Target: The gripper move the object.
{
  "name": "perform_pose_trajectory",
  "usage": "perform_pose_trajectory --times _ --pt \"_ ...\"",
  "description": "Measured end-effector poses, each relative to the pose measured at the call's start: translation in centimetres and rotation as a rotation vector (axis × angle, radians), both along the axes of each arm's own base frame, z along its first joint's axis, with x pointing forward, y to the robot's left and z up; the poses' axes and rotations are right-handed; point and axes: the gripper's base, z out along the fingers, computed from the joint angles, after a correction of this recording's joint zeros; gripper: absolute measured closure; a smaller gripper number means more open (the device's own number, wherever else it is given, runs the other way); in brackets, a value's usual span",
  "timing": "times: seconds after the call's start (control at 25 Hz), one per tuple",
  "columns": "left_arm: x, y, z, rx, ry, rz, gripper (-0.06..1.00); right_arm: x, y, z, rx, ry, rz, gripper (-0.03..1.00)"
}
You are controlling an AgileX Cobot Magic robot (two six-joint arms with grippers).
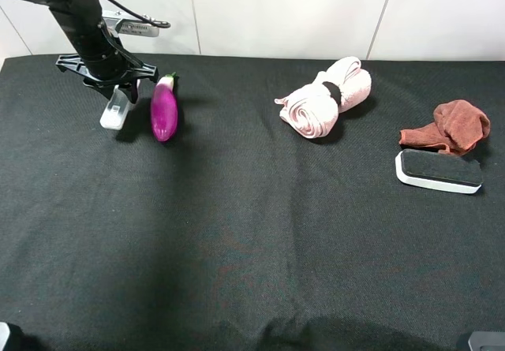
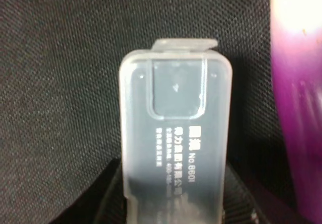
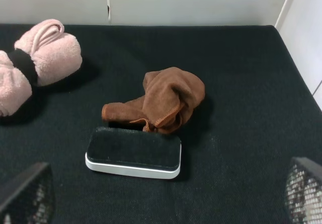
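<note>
The translucent-white plastic case (image 1: 115,111) is at the far left of the black table, right beside a purple eggplant (image 1: 164,108). My left gripper (image 1: 121,91) is directly over it, with its jaws down around the case's upper end. In the left wrist view the case (image 2: 173,133) sits between the two dark fingers (image 2: 108,201), which press on both sides, with its tabbed end pointing away. The eggplant (image 2: 297,108) is close by. My right gripper (image 3: 166,196) is open and empty, with its fingers wide apart.
A pink rolled towel (image 1: 325,97) lies at the back centre. A brown cloth (image 1: 450,126) and a white-and-black board eraser (image 1: 439,171) lie at the right, also in the right wrist view (image 3: 133,152). A white wall borders the table's far edge.
</note>
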Motion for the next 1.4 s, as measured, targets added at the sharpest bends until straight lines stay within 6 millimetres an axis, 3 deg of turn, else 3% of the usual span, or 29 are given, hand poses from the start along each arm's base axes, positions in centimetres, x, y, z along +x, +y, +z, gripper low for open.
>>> perform_pose_trajectory --times 0.72,1.12,1.4 --pt "0.1 0.1 -0.17 0.0 -0.005 0.013 0.46 0.0 0.0 0.0 0.0 0.0 0.0 0.27" --pt "0.07 0.3 -0.18 0.001 0.001 0.022 0.2 0.0 0.0 0.0 0.0 0.0 0.0 0.27" --pt "0.06 0.3 -0.18 0.002 0.003 0.022 0.12 0.0 0.0 0.0 0.0 0.0 0.0 0.27"
